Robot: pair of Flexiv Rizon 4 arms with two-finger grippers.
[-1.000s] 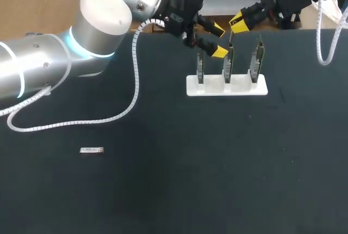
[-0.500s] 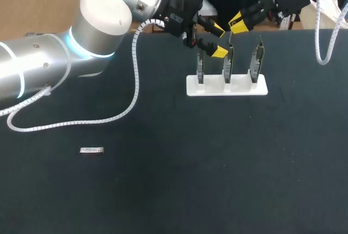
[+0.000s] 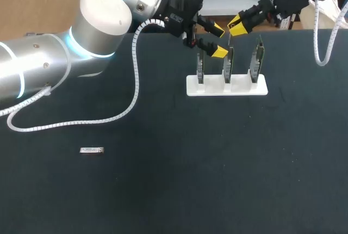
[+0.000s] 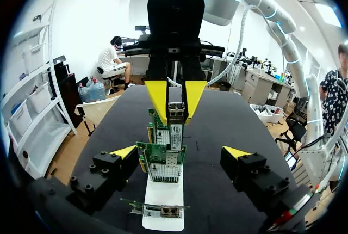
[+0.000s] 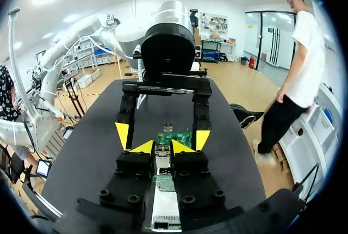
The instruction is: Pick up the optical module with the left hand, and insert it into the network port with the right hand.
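Pickup not begun: optical module (image 3: 91, 150) lies on the table (image 3: 217, 163), near left, well apart from the open left end effector (image 3: 218, 41) by the far card rack (image 3: 227, 85). That end effector, I judge, must cross over and descend. Right end effector (image 3: 238, 25) pinches a second module (image 4: 175, 110) there.

The table (image 3: 217, 163) looks matt, dark and cloth-like; the optical module (image 3: 91, 150) bright metal; the card stand (image 3: 227, 86) smooth white plastic; the left arm (image 3: 103, 16) glossy
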